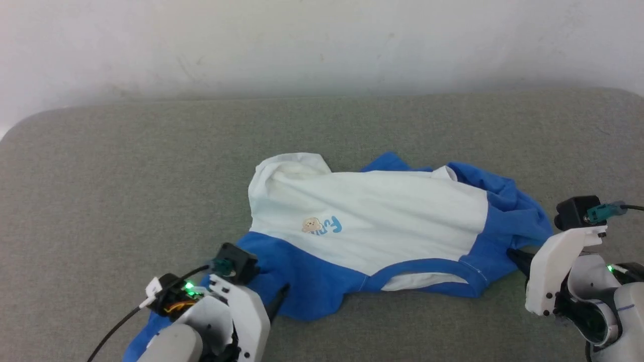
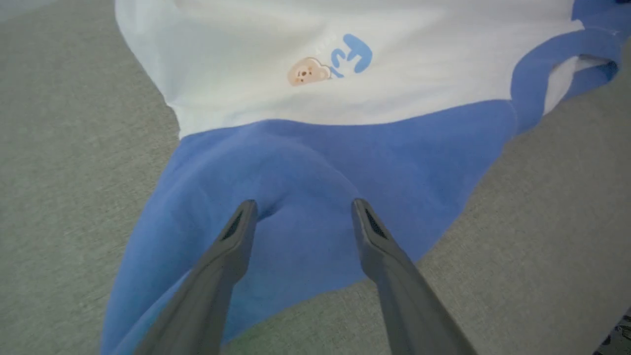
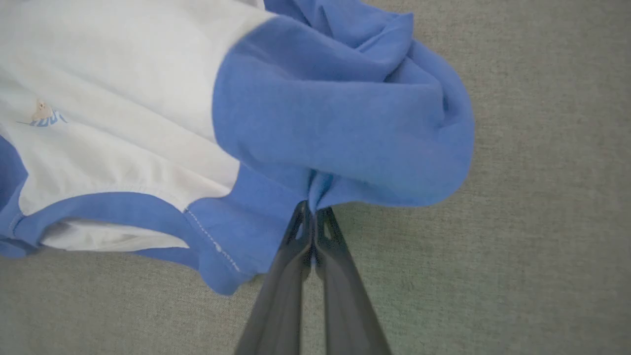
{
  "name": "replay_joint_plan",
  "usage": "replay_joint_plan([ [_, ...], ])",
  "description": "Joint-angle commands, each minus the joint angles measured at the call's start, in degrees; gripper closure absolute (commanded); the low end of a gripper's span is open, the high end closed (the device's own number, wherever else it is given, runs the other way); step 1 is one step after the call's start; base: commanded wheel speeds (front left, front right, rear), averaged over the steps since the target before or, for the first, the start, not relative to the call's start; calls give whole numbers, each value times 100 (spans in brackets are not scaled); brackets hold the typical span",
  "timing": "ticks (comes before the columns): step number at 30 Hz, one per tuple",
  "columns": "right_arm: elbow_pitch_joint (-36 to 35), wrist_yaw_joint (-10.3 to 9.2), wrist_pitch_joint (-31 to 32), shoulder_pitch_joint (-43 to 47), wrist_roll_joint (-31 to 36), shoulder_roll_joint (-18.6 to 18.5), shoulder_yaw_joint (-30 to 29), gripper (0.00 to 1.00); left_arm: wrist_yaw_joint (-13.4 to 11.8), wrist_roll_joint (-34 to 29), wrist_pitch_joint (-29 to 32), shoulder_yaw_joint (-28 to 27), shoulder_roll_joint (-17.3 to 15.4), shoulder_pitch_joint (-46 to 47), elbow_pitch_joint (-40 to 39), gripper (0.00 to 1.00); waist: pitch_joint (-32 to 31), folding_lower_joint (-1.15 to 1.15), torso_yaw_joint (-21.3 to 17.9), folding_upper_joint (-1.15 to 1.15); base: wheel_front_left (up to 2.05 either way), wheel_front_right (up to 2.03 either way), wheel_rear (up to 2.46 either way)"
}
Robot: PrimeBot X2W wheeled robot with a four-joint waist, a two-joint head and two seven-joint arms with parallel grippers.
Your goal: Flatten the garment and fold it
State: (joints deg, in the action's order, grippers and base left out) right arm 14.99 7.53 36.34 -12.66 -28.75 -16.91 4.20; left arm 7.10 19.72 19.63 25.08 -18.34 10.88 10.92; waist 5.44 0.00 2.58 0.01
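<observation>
Pulling with only the right gripper point(image 3: 311, 211) clamped on the garment point(image 1: 372, 216) may bunch it, while the left gripper point(image 2: 303, 208) stands apart, holding nothing.

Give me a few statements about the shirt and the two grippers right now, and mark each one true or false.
1. The right gripper is shut on a blue part of the garment. True.
2. The left gripper is clamped shut on cloth. False: its fingers stand apart, with their tips at the blue sleeve.
3. The garment is neatly folded. False: it lies unfolded, with its blue cloth bunched at the robot's right.
4. A small bear print sits on the white body. True.
5. The garment lies on a wooden table. False: it lies on a grey fabric surface.
</observation>
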Motion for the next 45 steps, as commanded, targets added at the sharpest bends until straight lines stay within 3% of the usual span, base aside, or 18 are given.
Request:
replay_joint_plan([
  [1, -143, -4, 81, 105, 59, 67, -69, 100, 36, 251, 245, 316, -234, 161, -140, 0, 69, 0, -64, -1, 0, 0, 0],
  [6, -442, -4, 297, 245, 182, 219, -255, 100, 37, 858, 942, 1116, -854, 369, -392, 0, 191, 0, -116, -1, 0, 0, 0],
  [11, -597, -4, 400, 280, 250, 307, -316, 100, 37, 983, 1382, 1527, -1121, 549, -241, 0, 278, 0, -135, -1, 0, 0, 0],
  [15, -702, -4, 451, 295, 241, 375, -346, 100, 38, 929, 1743, 1768, -1142, 671, 127, 2, 328, 0, -148, -1, 0, 0, 0],
  [17, -745, -4, 452, 315, 231, 391, -355, 100, 32, 1033, 1883, 1820, -1039, 643, 278, 58, 326, 0, -160, -1, 0, 0, 0],
  [19, -790, -4, 439, 351, 220, 414, -385, 100, 33, 1114, 2020, 1876, -986, 619, 379, 100, 307, 0, -167, -1, 0, 0, 0],
  [24, -897, -4, 323, 480, 158, 457, -448, 100, -129, 1288, 1781, 1685, -915, 553, 340, 100, 160, 0, -153, -1, 0, 0, 0],
  [37, -2249, -4, -1260, 619, 531, 568, -953, 100, -1664, 1160, -785, 6, -946, 221, -1312, 100, -360, 0, -11, -1, 0, 0, 0],
  [45, -3453, -4, -1608, -224, 960, 520, -1177, 100, -2085, 876, -1464, -672, -1027, 861, -2293, 100, -517, 0, -46, -1, 0, 0, 0],
])
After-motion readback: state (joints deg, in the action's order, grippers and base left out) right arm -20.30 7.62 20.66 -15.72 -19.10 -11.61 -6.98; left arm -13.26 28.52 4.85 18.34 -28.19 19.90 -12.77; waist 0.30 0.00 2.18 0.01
